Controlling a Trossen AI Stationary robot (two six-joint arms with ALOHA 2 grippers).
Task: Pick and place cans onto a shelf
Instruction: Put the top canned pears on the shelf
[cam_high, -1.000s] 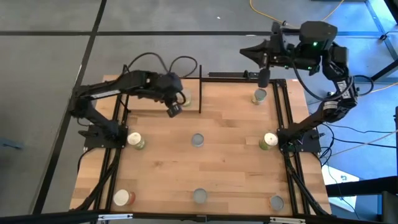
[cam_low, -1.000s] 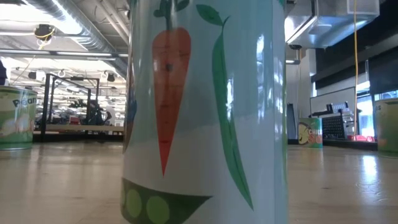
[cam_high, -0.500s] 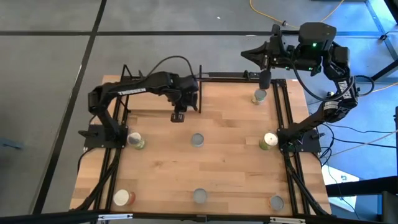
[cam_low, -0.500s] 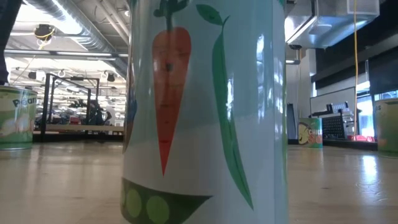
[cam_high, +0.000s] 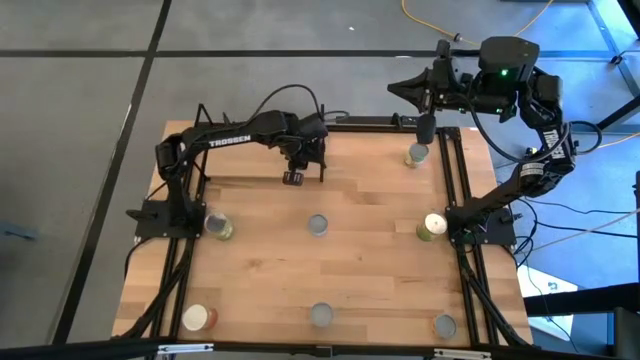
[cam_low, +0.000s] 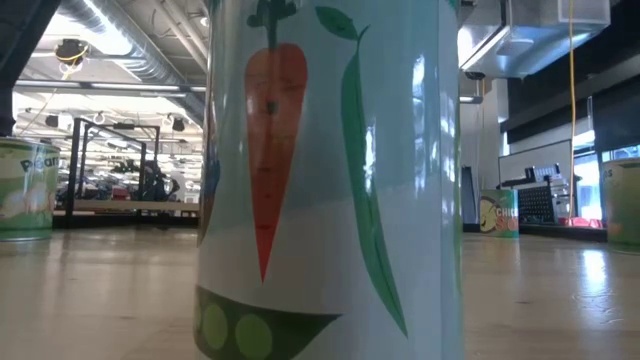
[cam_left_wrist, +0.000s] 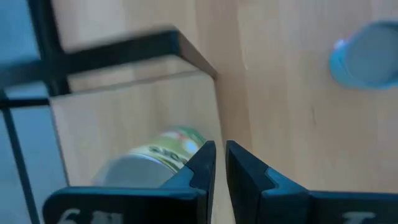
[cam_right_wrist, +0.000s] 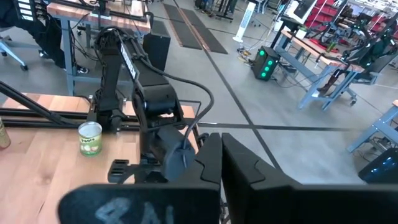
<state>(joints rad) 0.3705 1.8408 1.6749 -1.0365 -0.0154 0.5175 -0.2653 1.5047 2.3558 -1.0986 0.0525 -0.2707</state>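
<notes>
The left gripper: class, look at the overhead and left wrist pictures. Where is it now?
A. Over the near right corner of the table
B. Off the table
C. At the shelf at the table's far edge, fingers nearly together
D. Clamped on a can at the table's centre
C: the left gripper hangs at the shelf, and its fingers stand nearly together, empty, beside a green-yellow can.

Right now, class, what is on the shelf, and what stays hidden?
On the shelf the left wrist view shows one green-yellow can, just past the left pincer, whose fingers are nearly together. The pincer and its mount cover the can's base; from above, the arm hides the can.
</notes>
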